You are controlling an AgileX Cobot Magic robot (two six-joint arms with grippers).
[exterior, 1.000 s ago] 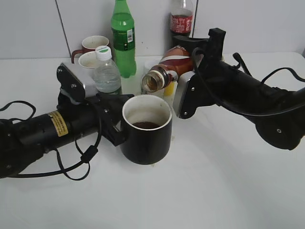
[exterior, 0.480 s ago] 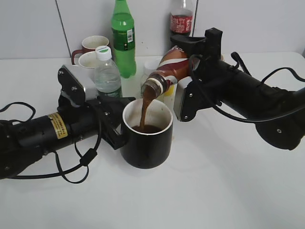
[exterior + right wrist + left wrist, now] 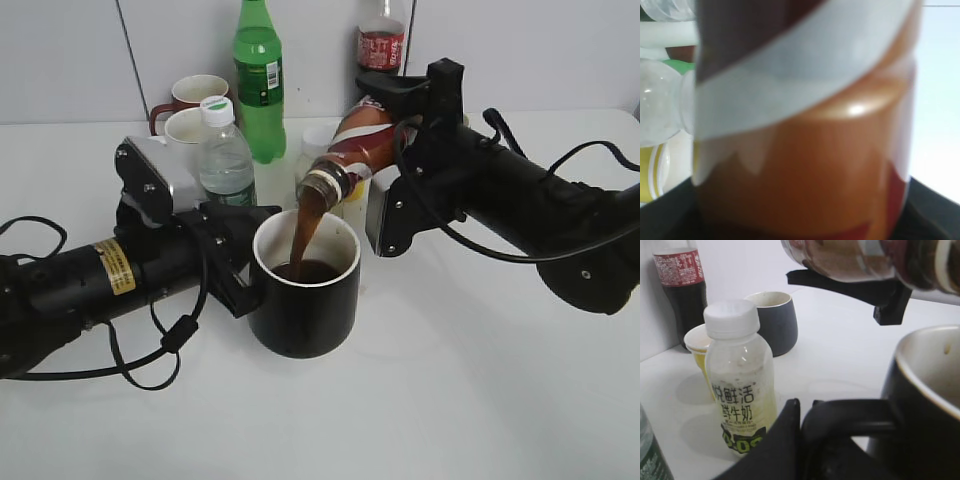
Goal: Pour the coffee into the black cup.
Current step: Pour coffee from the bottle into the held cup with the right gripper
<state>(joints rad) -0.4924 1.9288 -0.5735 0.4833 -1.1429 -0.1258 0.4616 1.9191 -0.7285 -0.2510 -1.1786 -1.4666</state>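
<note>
The left gripper (image 3: 235, 270) stays clamped on the handle of the black cup (image 3: 305, 300) at mid-table. The coffee (image 3: 350, 155), pinched in the right gripper (image 3: 405, 150), now tips steeper than a second ago, its brown stream thicker and the cup's level rising: pouring looks well underway.

Coffee bottle (image 3: 358, 148) brown, white swirl; black cup (image 3: 305, 300), whitish inside; green bottle (image 3: 259, 80); red-labelled cola (image 3: 381, 45).

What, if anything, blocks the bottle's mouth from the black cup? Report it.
Nothing visible does. The coffee bottle, held tilted in the right claw, pours a brown stream straight into the open black cup, whose handle the left claw holds.
</note>
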